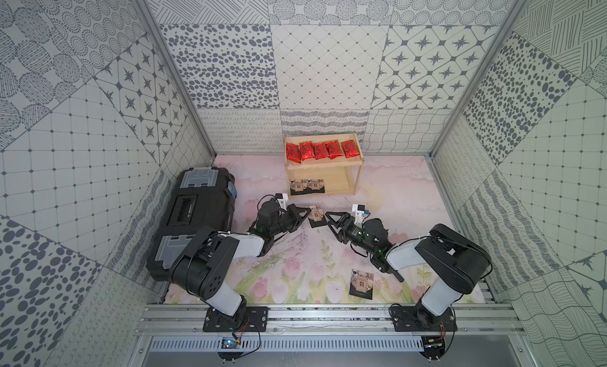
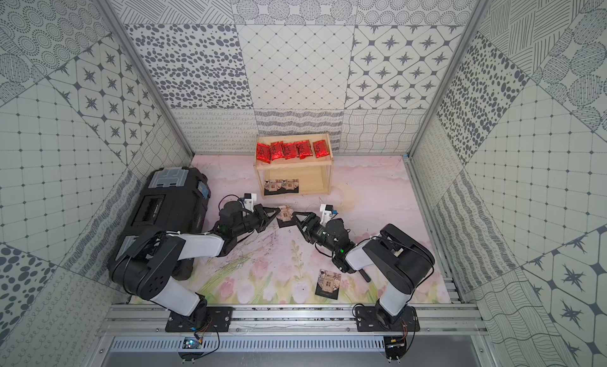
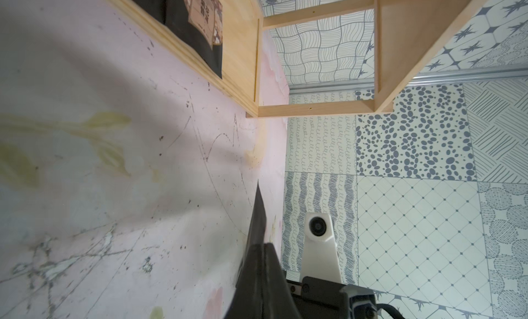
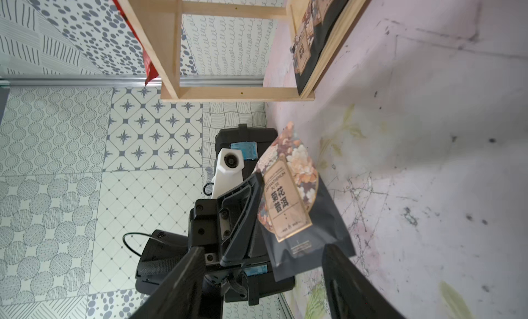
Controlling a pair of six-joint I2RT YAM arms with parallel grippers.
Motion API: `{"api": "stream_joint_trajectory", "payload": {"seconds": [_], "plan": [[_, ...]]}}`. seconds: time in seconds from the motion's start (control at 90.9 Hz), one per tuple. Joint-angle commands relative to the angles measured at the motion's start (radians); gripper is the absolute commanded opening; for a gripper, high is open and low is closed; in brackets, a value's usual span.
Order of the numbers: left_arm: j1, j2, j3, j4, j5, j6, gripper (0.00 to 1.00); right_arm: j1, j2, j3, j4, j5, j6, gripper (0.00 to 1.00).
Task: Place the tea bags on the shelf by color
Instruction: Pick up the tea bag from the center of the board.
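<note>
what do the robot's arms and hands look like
The left arm and right arm match: black joint housings, white link shells, thin black cables, green lights near the wrists. The left hand and right hand are black with triangular open-frame fingers. A white camera mount sits on each wrist.

You're looking into a robot test cell in a lab, not a lived-in room. Wall panels [image 1: 328,69] printed with grey-and-white patterns box in the scene on three sides, framed by aluminium posts [image 1: 170,69] slanting in from the upper corners. Along the lower edge, an aluminium rail [image 1: 328,316] carries the bolted black base plates [image 1: 235,317] of two robot arms, with a slotted cable duct [image 1: 328,344] and a bare circuit board [image 1: 230,342] below. The worktop [image 1: 295,276] is a scuffed floral-print mat.
</note>
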Motion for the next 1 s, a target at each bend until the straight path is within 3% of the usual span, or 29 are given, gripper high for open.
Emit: {"api": "stream_joint_trajectory", "payload": {"seconds": [0.0,0.077,0.385,0.561,0.847,0.957,0.99], "plan": [[0.006,0.029,0.003,0.320,-0.046,-0.124,0.00,0.016,0.059,-0.001,0.166,0.038,0.074,0.70],[0.005,0.022,0.010,0.327,-0.045,-0.126,0.00,0.017,0.106,0.011,0.204,0.038,0.097,0.68],[0.006,0.020,0.023,0.353,-0.029,-0.151,0.00,0.001,0.152,0.108,0.214,0.028,0.091,0.42],[0.006,0.029,0.016,0.365,-0.024,-0.157,0.00,-0.004,0.158,0.153,0.213,0.023,0.084,0.33],[0.006,0.025,0.017,0.363,-0.015,-0.157,0.00,-0.005,0.144,0.152,0.214,0.029,0.072,0.01],[0.006,0.016,0.022,0.341,-0.001,-0.143,0.00,-0.005,0.142,0.145,0.213,0.040,0.050,0.00],[0.006,0.007,0.025,0.320,0.006,-0.132,0.11,-0.010,0.145,0.141,0.214,0.043,0.035,0.00]]}}
